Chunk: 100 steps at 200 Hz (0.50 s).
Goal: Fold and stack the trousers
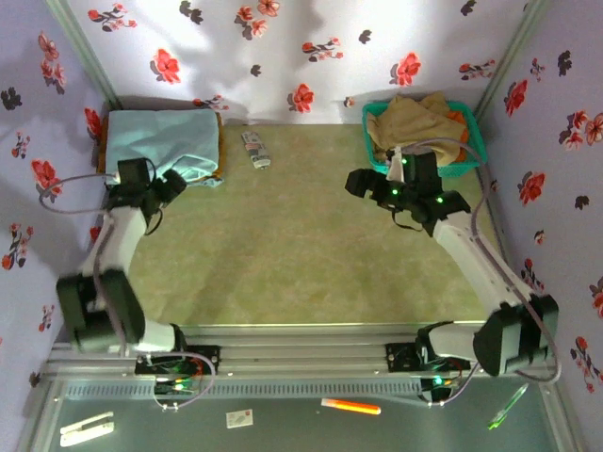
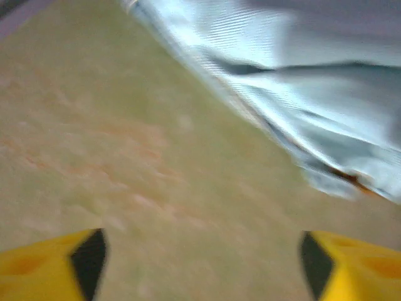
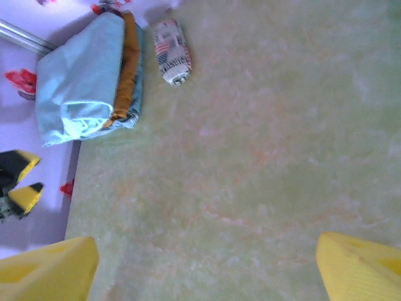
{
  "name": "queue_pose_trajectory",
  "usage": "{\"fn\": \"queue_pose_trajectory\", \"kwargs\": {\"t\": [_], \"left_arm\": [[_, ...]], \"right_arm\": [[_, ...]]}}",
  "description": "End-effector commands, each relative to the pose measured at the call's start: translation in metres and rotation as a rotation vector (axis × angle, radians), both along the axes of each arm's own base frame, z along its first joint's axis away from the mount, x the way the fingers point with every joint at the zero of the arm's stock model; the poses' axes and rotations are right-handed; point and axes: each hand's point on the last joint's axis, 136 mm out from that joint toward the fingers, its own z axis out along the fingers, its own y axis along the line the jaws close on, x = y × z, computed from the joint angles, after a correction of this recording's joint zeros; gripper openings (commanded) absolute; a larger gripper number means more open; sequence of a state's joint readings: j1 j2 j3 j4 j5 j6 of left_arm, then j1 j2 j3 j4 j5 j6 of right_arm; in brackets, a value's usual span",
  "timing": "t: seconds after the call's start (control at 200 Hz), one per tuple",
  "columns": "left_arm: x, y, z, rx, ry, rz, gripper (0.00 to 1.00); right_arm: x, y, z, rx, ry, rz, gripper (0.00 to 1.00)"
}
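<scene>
The trousers (image 1: 160, 139) lie folded as a pale aqua block at the back left corner, on top of a mustard-brown garment (image 3: 128, 69). My left gripper (image 1: 175, 185) is open just in front of the stack's near right corner, nothing between its fingers. In the left wrist view the trousers (image 2: 301, 81) fill the upper right, blurred, and the gripper (image 2: 200, 266) hangs over bare mat. My right gripper (image 1: 355, 182) is open over the mat, left of the basket. In the right wrist view the gripper (image 3: 203, 269) is empty and the trousers (image 3: 75, 81) sit far off.
A teal basket (image 1: 477, 137) at the back right holds a tan garment (image 1: 415, 118). A small patterned object (image 1: 255, 149) lies on the olive mat right of the stack. Flowered walls close in the left, back and right sides.
</scene>
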<state>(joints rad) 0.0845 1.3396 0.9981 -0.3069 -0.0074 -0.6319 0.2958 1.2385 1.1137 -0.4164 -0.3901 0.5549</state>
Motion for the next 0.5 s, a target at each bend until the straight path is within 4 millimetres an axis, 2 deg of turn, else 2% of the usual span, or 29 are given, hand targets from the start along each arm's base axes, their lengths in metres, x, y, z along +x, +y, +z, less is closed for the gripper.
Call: {"fn": "queue_pose_trajectory", "kwargs": {"t": [0.0, 0.055, 0.13, 0.28, 0.38, 0.43, 0.455, 0.495], "left_arm": [[-0.030, -0.019, 0.033, 0.122, -0.099, -0.034, 0.99], [-0.042, -0.023, 0.047, 0.163, -0.142, -0.031, 0.99], [-0.054, -0.018, 0.052, 0.149, -0.235, 0.029, 0.99], [-0.073, -0.002, 0.042, 0.199, -0.440, 0.113, 1.00], [-0.077, 0.002, 0.037, 0.341, -0.654, 0.097, 0.99], [-0.081, 0.007, 0.026, 0.426, -0.693, 0.108, 0.99], [-0.080, 0.009, 0.020, 0.471, -0.676, 0.104, 0.99], [-0.074, 0.009, 0.008, 0.542, -0.622, 0.067, 0.99]], "right_arm": [[-0.008, -0.017, 0.047, -0.075, -0.187, -0.058, 0.99], [-0.010, -0.032, 0.048, -0.096, -0.205, -0.151, 0.99], [-0.005, -0.058, 0.037, -0.166, -0.244, -0.286, 0.99], [-0.010, -0.107, 0.022, -0.176, -0.271, -0.577, 0.99], [-0.020, -0.140, 0.015, -0.121, -0.314, -0.791, 0.99], [-0.018, -0.145, 0.020, -0.127, -0.406, -0.809, 0.99], [-0.016, -0.146, 0.026, -0.146, -0.470, -0.801, 0.99], [-0.015, -0.149, 0.025, -0.206, -0.536, -0.791, 0.99]]}}
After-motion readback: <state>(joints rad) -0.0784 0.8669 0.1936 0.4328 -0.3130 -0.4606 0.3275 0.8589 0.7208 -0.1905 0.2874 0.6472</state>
